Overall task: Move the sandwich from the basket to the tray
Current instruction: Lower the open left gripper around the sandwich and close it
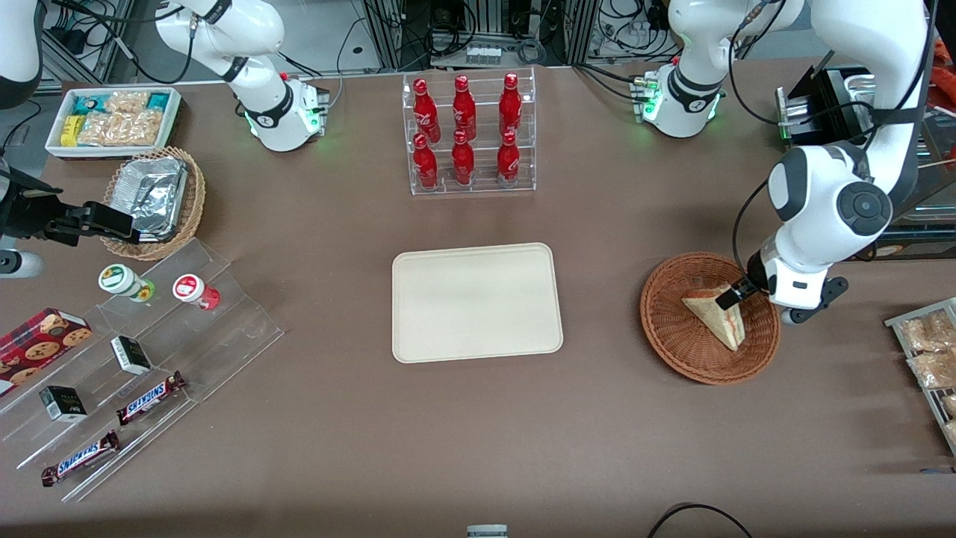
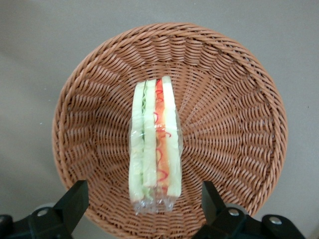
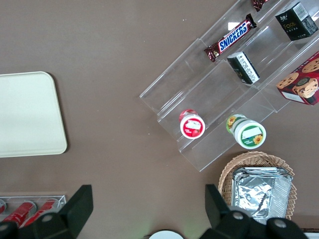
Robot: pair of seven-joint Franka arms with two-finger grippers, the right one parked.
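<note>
From the parked arm's wrist camera I see the brown table (image 3: 109, 64) with two rounded corners of the cream tray (image 3: 30, 114) lying flat on it. Well apart from the tray sits a clear acrylic stepped stand (image 3: 219, 94). On it I count a Snickers bar (image 3: 233, 37), the end of a second chocolate bar, two small dark boxes (image 3: 243, 67) (image 3: 297, 21), a red-lidded cup (image 3: 192, 124) and a green-rimmed cup (image 3: 247, 132) with a sunflower on its label. A cookie box (image 3: 301, 82) rests at the stand's edge. Just beside the green-rimmed cup is a tan wicker basket (image 3: 234, 172) holding a foil container (image 3: 261, 191). Red bottles (image 3: 25, 211) lie in a clear rack. The working arm's gripper is out of sight here.
</note>
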